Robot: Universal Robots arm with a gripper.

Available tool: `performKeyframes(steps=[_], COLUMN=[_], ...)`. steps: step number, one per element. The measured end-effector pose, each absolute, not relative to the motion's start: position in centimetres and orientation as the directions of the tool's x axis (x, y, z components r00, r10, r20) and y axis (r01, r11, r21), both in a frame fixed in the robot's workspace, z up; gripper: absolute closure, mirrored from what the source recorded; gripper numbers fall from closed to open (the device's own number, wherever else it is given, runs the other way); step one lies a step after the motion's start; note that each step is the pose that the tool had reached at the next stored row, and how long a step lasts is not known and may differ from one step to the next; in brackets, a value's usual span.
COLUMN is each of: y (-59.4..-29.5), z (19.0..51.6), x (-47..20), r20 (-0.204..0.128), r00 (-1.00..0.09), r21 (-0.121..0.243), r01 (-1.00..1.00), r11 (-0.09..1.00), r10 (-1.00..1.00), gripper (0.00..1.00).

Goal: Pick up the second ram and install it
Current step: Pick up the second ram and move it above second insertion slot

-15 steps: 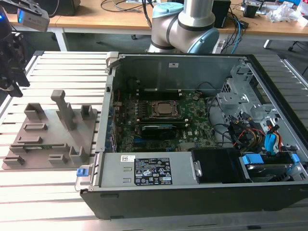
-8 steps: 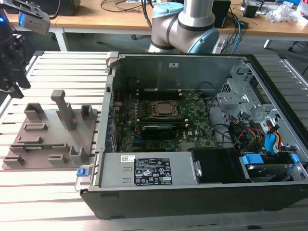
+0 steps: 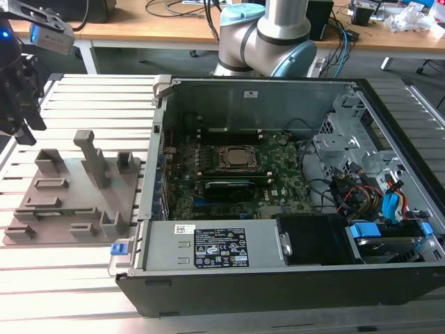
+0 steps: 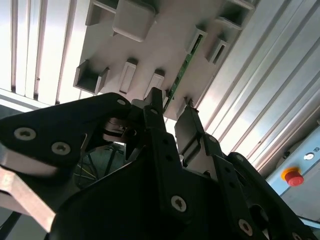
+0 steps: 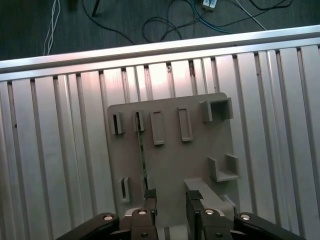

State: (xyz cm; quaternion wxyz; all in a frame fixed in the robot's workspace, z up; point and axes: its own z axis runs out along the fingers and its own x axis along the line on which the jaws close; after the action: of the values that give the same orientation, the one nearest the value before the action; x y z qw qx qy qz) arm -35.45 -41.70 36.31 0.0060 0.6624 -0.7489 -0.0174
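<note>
While blocks (image 5: pixel 157 127) flank the second ram (image 5: pixel 141 150), hand (image 5: pixel 171 196) hovers.

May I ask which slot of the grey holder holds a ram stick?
The one by the open fingers: the second ram, a thin green edge, stands in it; the others look bare.

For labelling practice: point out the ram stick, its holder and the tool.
ram stick (image 5: pixel 142 160): first wrist view, green edge.
holder (image 5: pixel 172 160): first wrist view, bare plate.
tool (image 5: pixel 172 194): first wrist view, between fingertips.

The spread hand (image 5: pixel 172 196) hovers over the grey holder (image 5: pixel 172 165), where the second ram (image 5: pixel 141 150) stands on edge.
</note>
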Motion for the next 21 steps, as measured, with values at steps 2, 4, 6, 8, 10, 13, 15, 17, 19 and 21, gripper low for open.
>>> performKeyframes(steps=[2,4,6,8,10,13,15,17,19,21], y=[-41.7,-41.7,-41.7,-41.7,-41.7,-41.7,-41.7,-41.7,-41.7,-41.7], z=[35.9,35.7,35.2,34.9,34.7,34.4,34.1,34.0,33.9,33.8], x=[-35.5,-35.5,-35.5,-35.4,-35.4,-35.4,-35.4,-35.4,-35.4,-35.4], r20=[-0.014,-0.014,-0.014,-0.014,-0.014,-0.014,-0.013,-0.013,-0.014,-0.014], r00=[-0.122,-0.122,-0.122,-0.122,-0.122,-0.122,-0.122,-0.122,-0.122,-0.122], r21=[0.034,0.034,0.035,0.035,0.035,0.035,0.035,0.035,0.035,0.035], r01=[-0.992,-0.992,-0.992,-0.992,-0.992,-0.992,-0.992,-0.992,-0.992,-0.992], r11=[0.122,0.122,0.122,0.122,0.122,0.122,0.122,0.122,0.122,0.122], r10=[-0.992,-0.992,-0.992,-0.992,-0.992,-0.992,-0.992,-0.992,-0.992,-0.992], gripper=[0.62,0.62,0.62,0.62,0.62,0.62,0.62,0.62,0.62,0.62])
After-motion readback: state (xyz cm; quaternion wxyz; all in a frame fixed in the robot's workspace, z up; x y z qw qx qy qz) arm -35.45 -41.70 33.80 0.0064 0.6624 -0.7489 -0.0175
